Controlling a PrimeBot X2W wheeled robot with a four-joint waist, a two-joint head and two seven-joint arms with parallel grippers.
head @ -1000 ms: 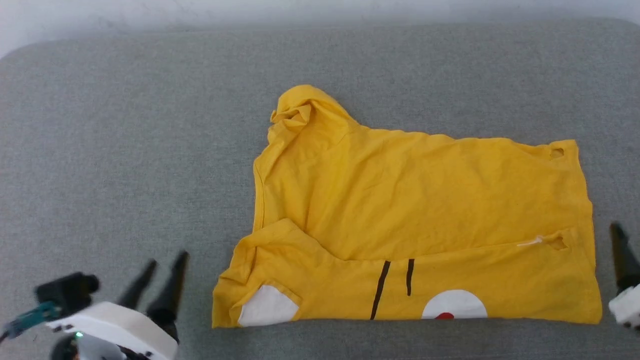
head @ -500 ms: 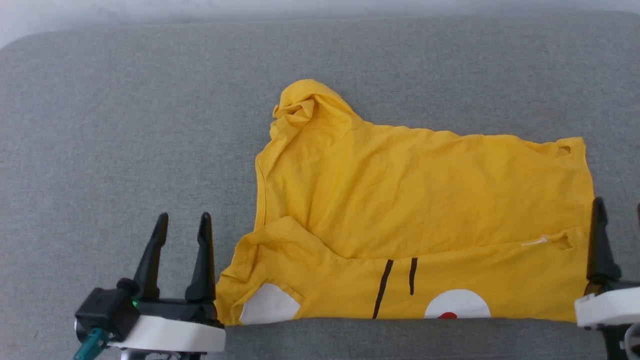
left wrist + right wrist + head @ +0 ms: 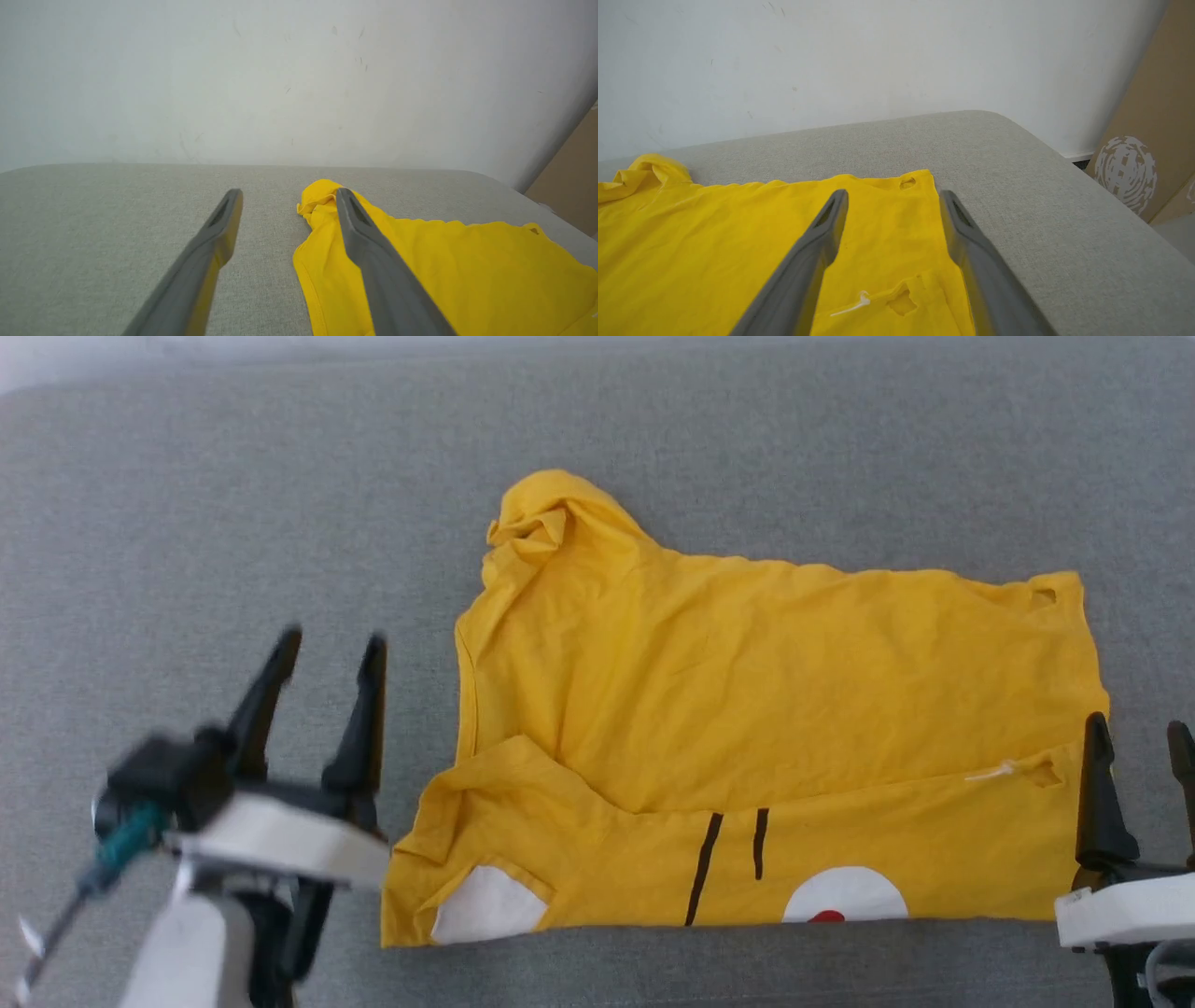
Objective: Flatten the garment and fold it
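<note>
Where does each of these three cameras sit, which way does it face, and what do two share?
Head view: on the head, looking down at the yellow T-shirt on the grey cushion; open left hand lower left, right hand lower right.
Left wrist view: left wrist, facing the white wall past the T-shirt's left edge; own fingers.
Right wrist view: right wrist, facing that wall past the right edge; own fingers.
Both wrist views share the T-shirt's bunched corner.

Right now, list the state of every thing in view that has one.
garment: unheld, near edge folded over, far left sleeve bunched.
left pincer: open, empty, beside the garment's left side.
right pincer: open, empty, at the garment's right edge.
</note>
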